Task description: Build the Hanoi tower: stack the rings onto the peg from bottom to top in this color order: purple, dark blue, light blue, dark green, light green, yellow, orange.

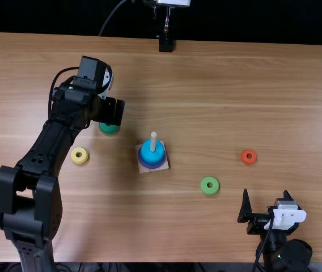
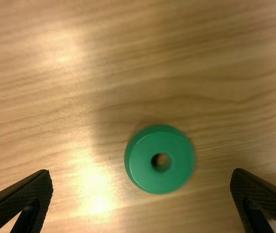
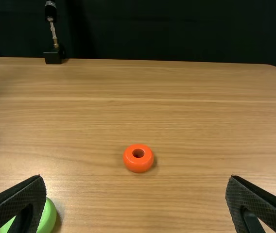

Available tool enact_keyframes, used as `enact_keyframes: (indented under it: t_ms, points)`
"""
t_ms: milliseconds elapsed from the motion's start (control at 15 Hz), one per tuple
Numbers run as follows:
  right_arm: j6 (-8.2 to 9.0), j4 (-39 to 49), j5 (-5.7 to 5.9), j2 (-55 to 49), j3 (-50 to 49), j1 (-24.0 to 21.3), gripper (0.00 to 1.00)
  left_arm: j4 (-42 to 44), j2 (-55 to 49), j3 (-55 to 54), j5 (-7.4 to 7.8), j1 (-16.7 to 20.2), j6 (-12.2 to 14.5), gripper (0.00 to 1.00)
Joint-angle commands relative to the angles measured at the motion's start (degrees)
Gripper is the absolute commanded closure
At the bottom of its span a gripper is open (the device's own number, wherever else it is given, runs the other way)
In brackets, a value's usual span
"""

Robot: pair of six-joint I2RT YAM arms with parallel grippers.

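Currently: bench carries everything | left tool spread, above dark green ring | right tool spread, near bench's close edge | base: peg through light blue ring over purple ring, layer between hard to tell | light green ring right of base | yellow ring left | orange ring farthest right

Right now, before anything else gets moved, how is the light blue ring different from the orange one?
The light blue ring is wide, while the orange ring is much smaller. The light blue ring is threaded on the peg, above the purple ring; the orange ring lies loose on the table. Both are round and lie roughly flat.
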Motion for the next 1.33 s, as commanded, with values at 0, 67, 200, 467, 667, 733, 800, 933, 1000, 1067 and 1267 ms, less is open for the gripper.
enact_keyframes:
  t_ms: [0,67,200,467,667,733,800,933,1000,1067,1267]
  points:
    - [0.03,-3.2,0.53,-0.7,-4.1,-0.7,0.0,-0.1,2.5,1.0,-0.3,-1.1,3.0,0.0]
    - [0.03,-3.2,0.53,-0.7,-4.1,-0.7,0.0,-0.1,3.7,1.1,-0.3,-1.3,3.5,0.0]
    - [0.03,-3.2,0.53,-0.7,-4.1,-0.7,0.0,-0.4,5.5,1.0,-0.19,-2.0,3.9,0.0]
    - [0.03,-3.2,0.53,-0.7,-4.0,-0.7,0.0,-0.6,6.6,0.8,0.13,-3.2,3.9,0.0]
    - [0.03,-3.2,0.53,-0.7,-4.1,-0.7,0.0,-0.7,6.9,0.5,0.23,-3.2,3.9,0.0]
    - [0.03,-3.2,0.53,-0.7,-4.1,-0.7,0.0,-0.8,7.9,0.5,0.23,-3.2,3.9,0.0]
    - [0.03,-3.2,0.53,-0.7,-4.1,-0.7,0.0,-0.8,8.7,0.6,0.23,-3.2,3.9,0.0]
    - [0.03,-3.2,0.53,-0.7,-4.1,-0.7,0.0,-1.1,8.9,0.6,0.34,-3.2,3.9,0.0]
    - [0.03,-3.2,0.53,-0.7,-4.1,-0.7,0.0,-1.1,9.0,0.7,0.34,-3.2,3.9,0.0]
    - [0.03,-3.2,0.53,-0.7,-4.1,-0.7,0.0,-1.1,9.1,0.7,0.34,-3.2,3.9,0.0]
    - [0.03,-3.2,0.53,-0.7,-4.1,-0.7,0.0,-1.1,9.0,0.6,0.44,-3.2,3.8,0.08]
